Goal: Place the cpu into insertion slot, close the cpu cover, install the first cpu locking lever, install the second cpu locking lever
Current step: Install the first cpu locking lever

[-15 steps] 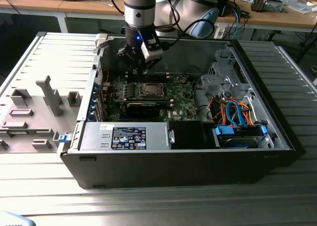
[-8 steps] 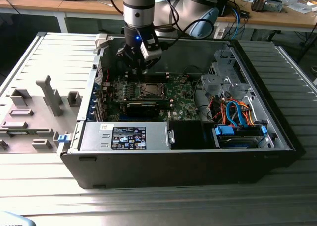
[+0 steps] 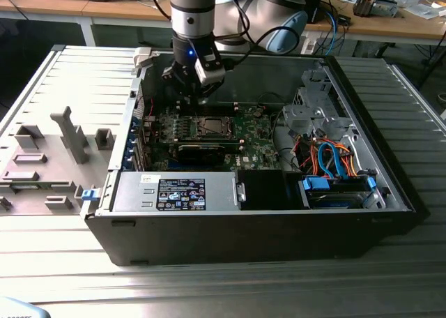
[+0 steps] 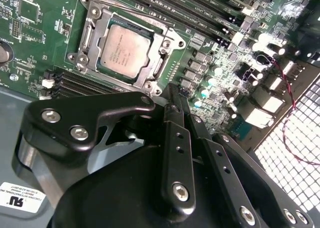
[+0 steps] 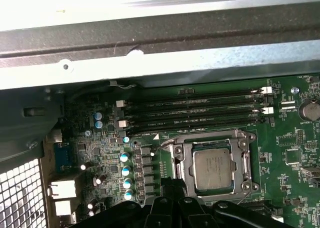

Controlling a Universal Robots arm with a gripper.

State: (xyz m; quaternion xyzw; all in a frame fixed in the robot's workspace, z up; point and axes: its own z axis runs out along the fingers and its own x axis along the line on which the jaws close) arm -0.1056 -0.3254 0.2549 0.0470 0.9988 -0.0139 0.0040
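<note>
One cpu (image 4: 123,50) you see already lying in the insertion slot (image 4: 90,37), with the cpu cover (image 4: 161,65) closed around it; your gripper (image 4: 172,95) hovers just beside, fingers together, holding nothing.

ribbed grey metal bench (image 3: 83,81) under even light; grey moulded fixture tray (image 3: 42,164) at the exterior view's left; behind, wooden desks (image 3: 418,26) strewn with cables (image 3: 334,18) and small clutter.

The arm (image 3: 192,11) is reaching straight down, its black gripper (image 4: 172,100) hanging wrist-vertical with fingers (image 4: 176,153) pressed closed together, holding nothing.
</note>
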